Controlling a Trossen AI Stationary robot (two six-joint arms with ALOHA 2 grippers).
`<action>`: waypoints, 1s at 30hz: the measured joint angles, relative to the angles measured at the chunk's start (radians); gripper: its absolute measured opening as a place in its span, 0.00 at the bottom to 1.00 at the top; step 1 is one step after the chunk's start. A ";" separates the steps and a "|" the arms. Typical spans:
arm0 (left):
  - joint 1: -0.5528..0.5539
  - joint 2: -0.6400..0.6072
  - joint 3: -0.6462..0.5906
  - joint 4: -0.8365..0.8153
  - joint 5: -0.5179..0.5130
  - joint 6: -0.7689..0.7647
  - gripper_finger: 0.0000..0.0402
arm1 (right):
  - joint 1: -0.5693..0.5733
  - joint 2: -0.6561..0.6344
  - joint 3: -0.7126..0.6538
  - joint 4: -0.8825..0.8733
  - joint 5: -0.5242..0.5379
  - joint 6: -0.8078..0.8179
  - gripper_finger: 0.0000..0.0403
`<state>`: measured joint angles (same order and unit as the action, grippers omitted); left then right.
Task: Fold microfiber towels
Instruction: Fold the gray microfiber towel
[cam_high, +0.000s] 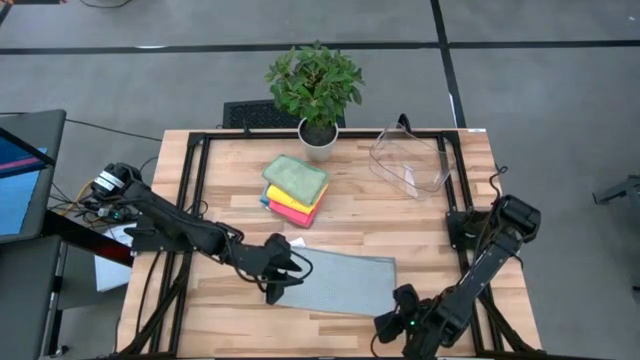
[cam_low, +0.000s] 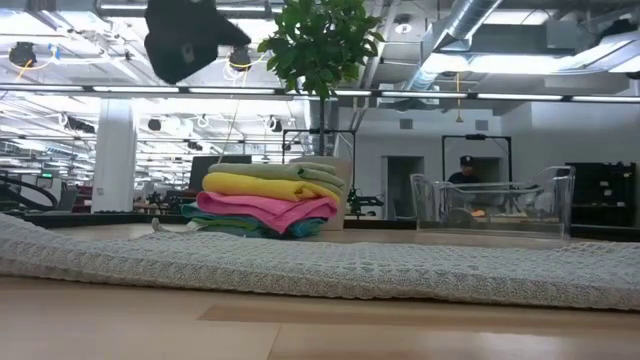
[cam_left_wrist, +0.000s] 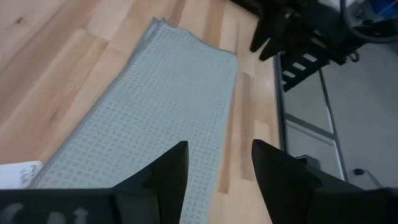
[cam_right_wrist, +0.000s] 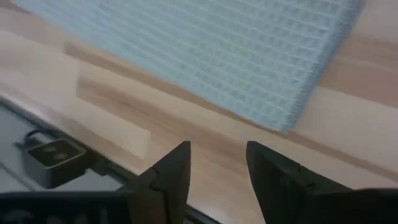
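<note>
Right now pale teal waffle-weave microfiber towel (cam_high: 335, 283) lies flat on wooden worktop (cam_high: 430, 225), front centre. Left gripper (cam_high: 283, 272) over its left end, right gripper (cam_high: 392, 320) by front-right corner; both w/ fingers apart, holding nothing. Behind: stack of folded towels (cam_high: 294, 189), potted plant (cam_high: 315, 88), clear plastic bin (cam_high: 410, 160).

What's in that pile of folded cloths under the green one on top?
Under the sage green towel lie a yellow towel, a pink towel and a teal towel at the bottom. Only their edges show; anything tucked between them is hidden.
</note>
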<state>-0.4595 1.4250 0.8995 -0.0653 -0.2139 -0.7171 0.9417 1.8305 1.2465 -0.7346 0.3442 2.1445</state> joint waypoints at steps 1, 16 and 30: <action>0.000 0.000 -0.009 0.004 -0.005 -0.001 0.42 | 0.000 0.000 0.001 -0.014 -0.017 0.013 0.44; -0.009 0.000 -0.086 0.061 -0.001 -0.080 0.42 | -0.099 0.058 0.000 -0.083 -0.161 0.043 0.58; -0.013 0.000 -0.086 0.058 -0.006 -0.091 0.42 | -0.098 0.057 -0.037 -0.076 -0.186 0.081 0.57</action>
<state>-0.4725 1.4254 0.8131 -0.0078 -0.2196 -0.8078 0.8436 1.8877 1.2091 -0.8105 0.1581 2.2256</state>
